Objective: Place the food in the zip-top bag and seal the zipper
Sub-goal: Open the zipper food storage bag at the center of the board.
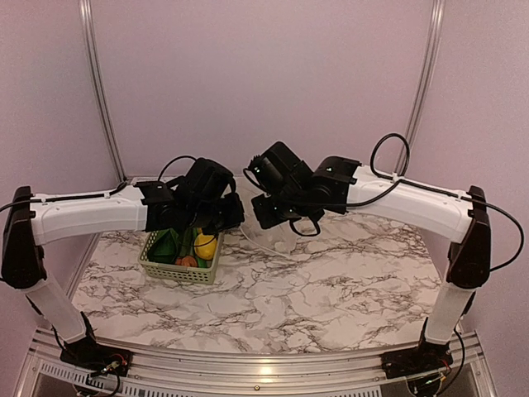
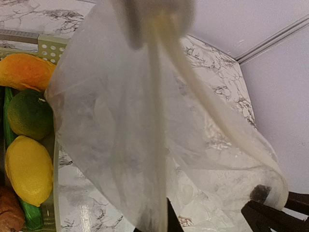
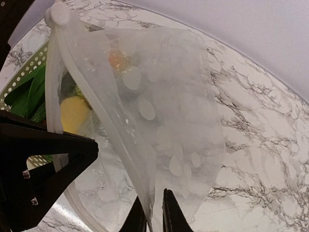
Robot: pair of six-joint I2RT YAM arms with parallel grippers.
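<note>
Bagging has barely begun: the clear, white-dotted plastic zip-top bag [image 3: 159, 106] hangs above the table between the left gripper [image 2: 155, 223] and right gripper [image 3: 152, 220], the left clamped on its edge, the right slightly open at it. The food [image 2: 26, 169] lies unloaded in the pale green lattice basket [image 1: 178, 269]. Next, the mouth likely needs spreading.

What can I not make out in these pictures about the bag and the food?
Left wrist view: the top of the zip-top bag is blurred, too near the lens; the left edge cuts off the basket.
Right wrist view: the bag's film veils the food behind it.
Top view: the left gripper and right gripper hide the bag.
</note>
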